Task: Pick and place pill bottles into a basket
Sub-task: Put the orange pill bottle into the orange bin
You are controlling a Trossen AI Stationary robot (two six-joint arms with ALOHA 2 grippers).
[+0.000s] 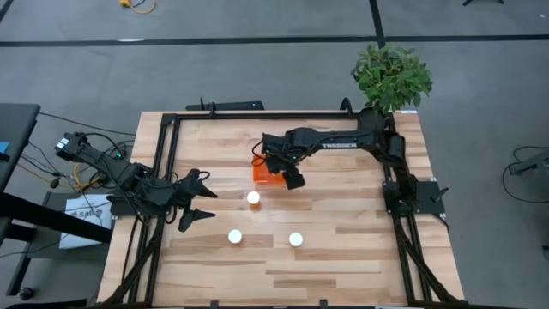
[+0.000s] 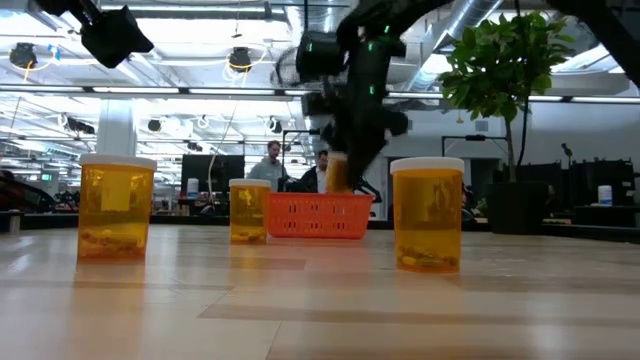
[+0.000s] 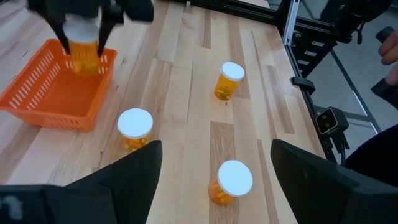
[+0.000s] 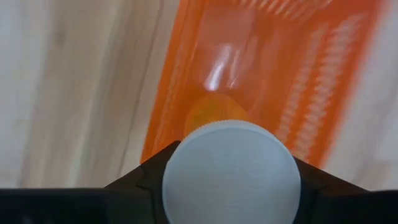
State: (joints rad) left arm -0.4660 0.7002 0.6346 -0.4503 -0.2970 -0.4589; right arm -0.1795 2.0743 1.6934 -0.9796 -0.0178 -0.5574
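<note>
- The right gripper point(image 3: 84, 28) hangs over the basket point(image 1: 268, 175), its fingers pinched on either side of a held pill bottle point(image 4: 231, 171), just under the white cap.
- The held bottle stands upright, long axis vertical, cap up and amber body pointing down into the basket's open top; in the low view its body point(image 2: 338, 172) shows above the basket rim, its lower end hidden behind it.
- In the right wrist view the cap fills the space between the two dark fingers, with the basket's smooth orange floor beneath.
- The basket sits on the wooden table point(image 1: 343, 257) toward its far middle, mouth up; the high view shows the right arm reaching in from the table's right side to cover part of it.
- Three more pill bottles stand upright on the table, caps up: the nearest bottle point(image 1: 253, 198) just in front of the basket, a left front bottle point(image 1: 234, 236) and a right front bottle point(image 1: 295, 239) farther forward, well apart from each other.
- The left gripper point(image 1: 196, 199) waits at the table's left edge with its fingers spread wide, holding nothing, pointing toward the bottles.
- A potted plant point(image 1: 391, 75) stands at the far right corner of the table.
- In the low view, people point(image 2: 271, 160) show in the room behind the basket.
</note>
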